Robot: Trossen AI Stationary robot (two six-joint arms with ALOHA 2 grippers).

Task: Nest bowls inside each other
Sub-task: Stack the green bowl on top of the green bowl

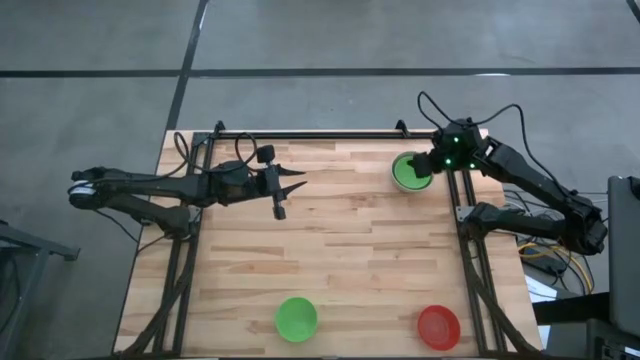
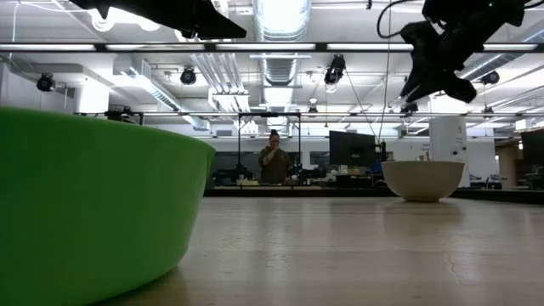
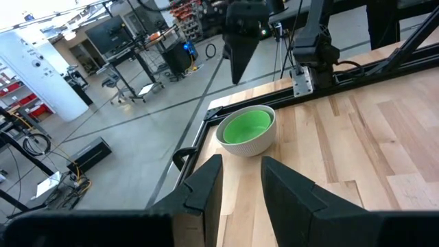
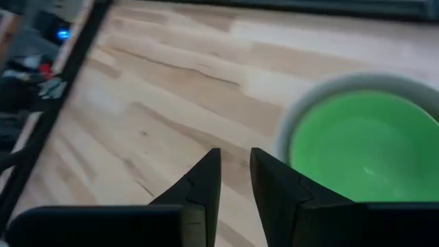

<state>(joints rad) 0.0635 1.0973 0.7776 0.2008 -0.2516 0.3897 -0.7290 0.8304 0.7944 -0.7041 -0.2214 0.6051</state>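
Observation:
A pale bowl (image 1: 399,180) stands at the table's far right with a green bowl (image 1: 407,170) nested in it; it also shows in the left wrist view (image 3: 247,130) and the low view (image 2: 422,180). Another green bowl (image 1: 296,318) and a red bowl (image 1: 439,326) sit on their bases near the front edge. My right gripper (image 1: 426,172) hangs open above the nested pair's right rim, clear of it (image 4: 235,171). My left gripper (image 1: 292,190) is held open over the table's middle left, pointing toward the nested pair (image 3: 240,185).
A black frame rail (image 1: 466,215) runs along the table's right side beside the nested bowls, and another (image 1: 300,137) runs along the far edge. Bare wood lies between the two grippers and the front bowls. A person (image 2: 273,161) stands far off in the room.

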